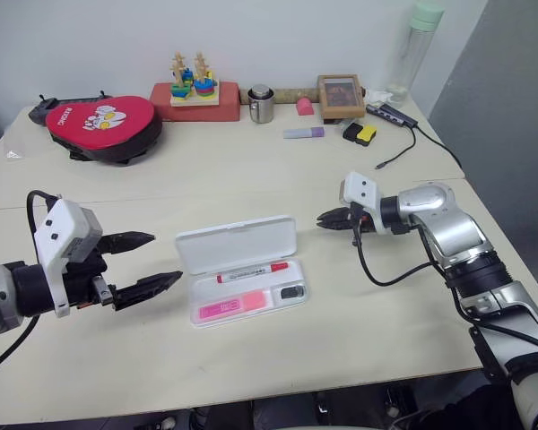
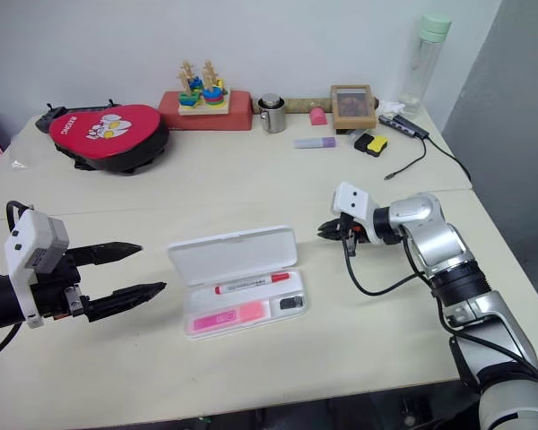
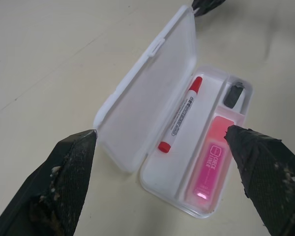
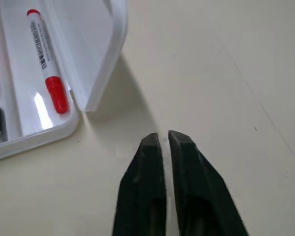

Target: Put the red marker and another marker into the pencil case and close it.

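1. I see the pencil case [image 1: 242, 269] lying open mid-worktop [image 1: 251, 179], lid tipped back
2. Red marker [image 1: 252, 271] lies in the tray's far slot, pink highlighter [image 1: 238, 306] in the near slot beside it
3. Left gripper [image 1: 148, 262] is spread wide, empty, just left of the case
4. Right gripper [image 1: 325, 219] has fingers pressed together, empty, just off the lid's right corner

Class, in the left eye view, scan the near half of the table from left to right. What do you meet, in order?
Left tool → pencil case holding the red marker and pink highlighter → right tool.
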